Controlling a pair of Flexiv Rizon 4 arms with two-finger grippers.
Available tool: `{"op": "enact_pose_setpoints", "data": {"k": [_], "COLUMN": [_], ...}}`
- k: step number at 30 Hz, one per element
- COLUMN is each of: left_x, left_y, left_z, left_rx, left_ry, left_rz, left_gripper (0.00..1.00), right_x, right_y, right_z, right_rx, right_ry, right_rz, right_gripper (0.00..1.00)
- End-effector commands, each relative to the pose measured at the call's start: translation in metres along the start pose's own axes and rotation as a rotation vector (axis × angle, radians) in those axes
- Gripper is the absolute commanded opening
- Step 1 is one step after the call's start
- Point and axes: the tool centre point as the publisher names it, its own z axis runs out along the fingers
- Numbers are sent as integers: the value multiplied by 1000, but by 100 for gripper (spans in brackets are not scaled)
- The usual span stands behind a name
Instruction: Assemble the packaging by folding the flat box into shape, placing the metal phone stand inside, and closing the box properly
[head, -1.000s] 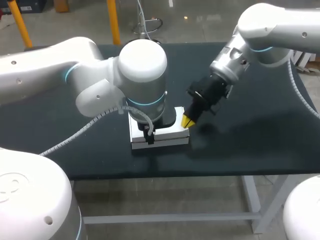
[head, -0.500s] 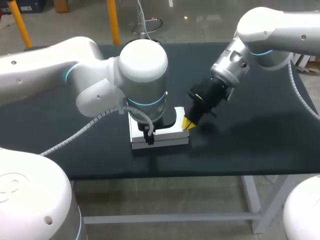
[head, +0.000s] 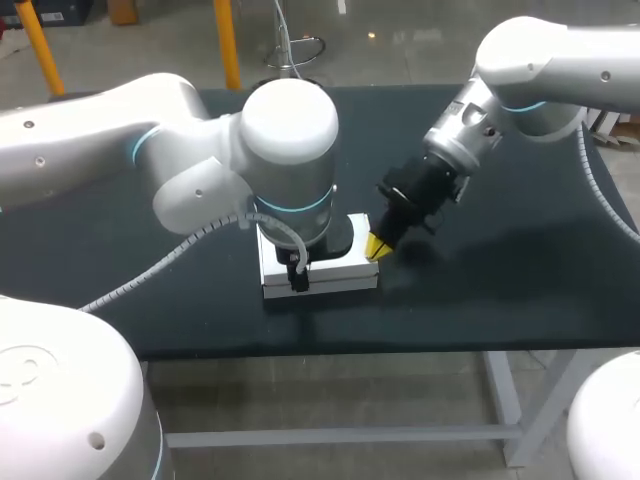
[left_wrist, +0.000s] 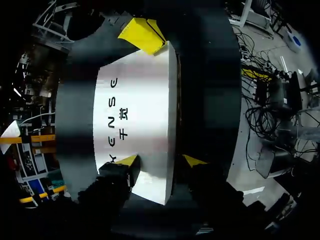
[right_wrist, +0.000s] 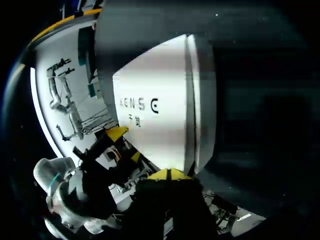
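The white box lies flat and closed on the dark table, and the phone stand is not visible. My left arm hangs over the box's left part and hides part of its own gripper in the head view. In the left wrist view, the left gripper stands open at the box's near end. One tip is over the top face and the other is just off the side edge. My right gripper is shut, its joined yellow tips against the box's right end.
The dark table has bare surface to the right of the box and behind it. The table's front edge runs a short way in front of the box.
The right arm's wrist has shifted slightly to the right, with its tips still at the box's end. The box and the left arm have not visibly moved.
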Motion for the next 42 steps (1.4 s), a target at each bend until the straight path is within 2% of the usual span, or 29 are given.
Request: {"op": "enact_pose_setpoints", "data": {"k": [1, 6, 8, 9, 10, 11, 12, 13, 14, 19, 22, 34, 42], "left_x": [2, 2, -1, -2, -3, -5, -7, -9, -11, -18, -19, -15, -7], "left_y": [2, 11, 18, 22, 26, 30, 34, 36, 37, 37, 35, 29, 29], "left_z": [-6, -18, -25, -29, -33, -36, -39, -40, -40, -34, -27, -8, -3], "left_rx": [5, 40, 93, 122, 153, 186, 209, 224, 238, 271, 275, 277, 268], "left_ry": [0, 7, 23, 30, 40, 54, 68, 83, 106, 221, 257, 317, 322], "left_rz": [6, 1, -8, -11, -14, -21, -22, -40, -58, -125, -137, -121, -119], "left_gripper": [69, 75, 69, 62, 47, 39, 24, 4, 0, 0, 0, 0, 0], "right_x": [0, 1, 1, 1, 1, 1, 1, 1, 1, 1, 1, -2, -6], "right_y": [1, 1, 1, 1, 1, 1, 2, 2, 2, 3, 3, 1, -1], "right_z": [0, 1, 2, 2, 2, 2, 2, 2, 2, 4, 5, 9, 13], "right_rx": [0, -6, -7, -8, -8, -9, -10, -11, -12, -18, -20, -49, -72], "right_ry": [-1, -5, -6, -7, -7, -8, -9, -10, -11, -15, -18, -35, -48], "right_rz": [-1, -4, -4, -4, -4, -3, -3, -2, -2, -1, 0, -6, -7], "right_gripper": [0, 0, 0, 0, 0, 0, 0, 0, 0, 0, 0, 0, 0]}}
